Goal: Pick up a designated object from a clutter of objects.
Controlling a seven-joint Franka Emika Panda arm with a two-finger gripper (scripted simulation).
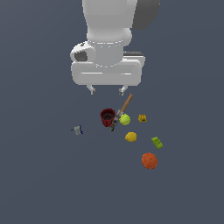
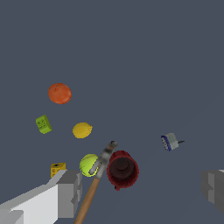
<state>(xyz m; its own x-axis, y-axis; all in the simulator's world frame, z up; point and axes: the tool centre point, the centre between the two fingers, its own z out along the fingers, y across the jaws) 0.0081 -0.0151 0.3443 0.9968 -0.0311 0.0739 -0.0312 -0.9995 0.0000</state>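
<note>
Surface: plain dark grey-blue counter point(image 1: 39, 183), uniform throughout.

Gripper point(image 1: 107, 91): white, hanging above the clutter, fingers spread apart, nothing between them.

Orange ball point(image 1: 149, 160): lies alone at the clutter's edge, well apart from the gripper, untouched.

Green block point(image 1: 157, 142): near the orange ball.

Yellow lemon point(image 1: 131, 137): between the orange ball and the cup.

Dark red cup point(image 1: 107, 117): upright, mouth open upward.

Wooden-handled tool point(image 1: 121, 112): its metal head beside the cup.

Yellow-green ball point(image 1: 125, 119): touching the tool.

Small yellow piece point(image 1: 142, 118): toward the exterior view's right of that ball.

Grey-blue item point(image 1: 78, 130): apart, at the exterior view's left.
</note>
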